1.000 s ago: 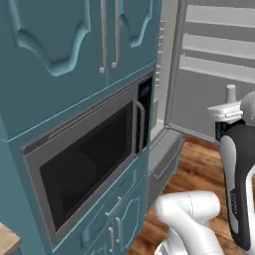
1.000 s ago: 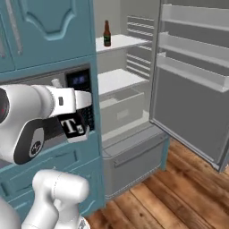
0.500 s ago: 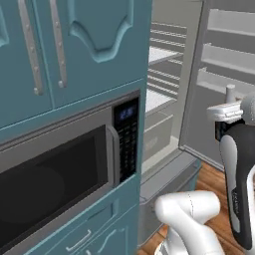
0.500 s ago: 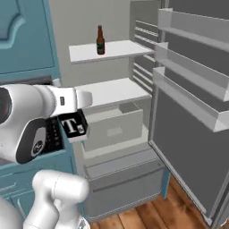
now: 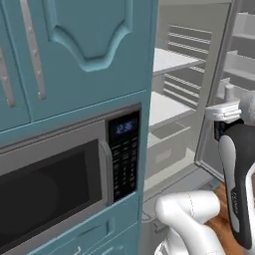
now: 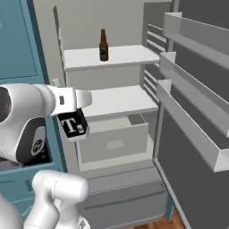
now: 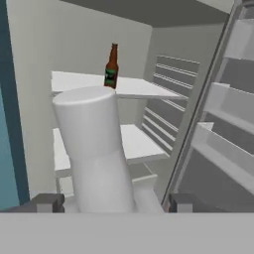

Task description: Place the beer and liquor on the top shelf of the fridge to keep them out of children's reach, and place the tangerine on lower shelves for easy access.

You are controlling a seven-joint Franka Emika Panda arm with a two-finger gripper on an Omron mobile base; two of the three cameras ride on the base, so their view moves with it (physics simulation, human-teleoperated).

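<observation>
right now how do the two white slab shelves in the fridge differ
The top shelf carries the beer, standing upright near its front left; the lower shelf has nothing visible on it. The top shelf has open space beneath, while the lower shelf sits directly over the white drawer box. Both are wide, flat and white, spanning the fridge interior.

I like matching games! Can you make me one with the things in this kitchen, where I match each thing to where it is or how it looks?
Things:
1. beer
2. liquor
3. microwave
4. white drawer box

Places or states:
A. set into the teal cabinets, door shut
B. standing on the top shelf of the fridge
C. under the second white shelf
D. between the fingers of the gripper

Pairs: 1-B, 2-D, 3-A, 4-C
</observation>
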